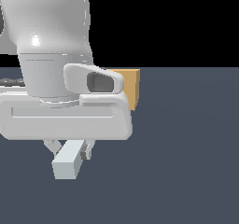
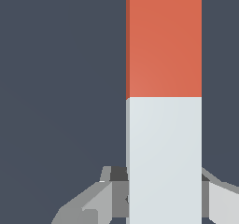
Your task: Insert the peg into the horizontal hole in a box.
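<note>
— While my arm fills the exterior view's left, what do you make of the peg [image 1: 66,160]?

— It sits between my fingers [image 1: 52,146], below my hand, its pale end jutting toward the camera. My gripper [image 2: 163,190] is clenched on the peg's grey-white half; the wrist view shows grey pads pressed against both its sides, with the orange-red half reaching out beyond them.

— And the box [image 1: 132,88]?

— Beyond my hand, toward the exterior view's right of the peg. Only a tan edge shows past my wrist camera housing [image 1: 95,80]; the rest is hidden, and I cannot see the hole.

— The surface?

— A flat slate-blue floor [image 1: 186,148] beneath peg and box, plain black behind it.
</note>
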Tool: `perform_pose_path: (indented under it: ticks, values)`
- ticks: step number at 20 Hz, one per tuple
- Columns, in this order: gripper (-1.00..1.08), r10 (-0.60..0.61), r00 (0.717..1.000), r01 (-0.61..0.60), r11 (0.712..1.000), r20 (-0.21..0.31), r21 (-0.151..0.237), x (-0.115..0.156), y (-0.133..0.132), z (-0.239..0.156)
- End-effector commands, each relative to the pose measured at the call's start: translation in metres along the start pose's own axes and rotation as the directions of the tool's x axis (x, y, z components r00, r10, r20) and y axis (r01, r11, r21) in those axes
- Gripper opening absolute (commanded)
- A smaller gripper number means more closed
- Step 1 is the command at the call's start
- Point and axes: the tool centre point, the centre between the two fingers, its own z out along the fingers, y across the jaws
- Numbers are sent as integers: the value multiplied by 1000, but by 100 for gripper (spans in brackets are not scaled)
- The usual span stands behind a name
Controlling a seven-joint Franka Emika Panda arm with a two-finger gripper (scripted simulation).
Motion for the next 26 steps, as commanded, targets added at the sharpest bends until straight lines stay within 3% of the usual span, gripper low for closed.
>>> perform_pose_path:
  ticks: [1, 17, 26]
  values:
    - [-100, 27, 1000, -27, 1000, 0, -2, 23, -1, -5]
    - [-100, 175, 985, -175, 985, 1, -2, 156, 5, -29]
    - [-100, 229, 974, -229, 974, 1, -2, 204, 15, -38]
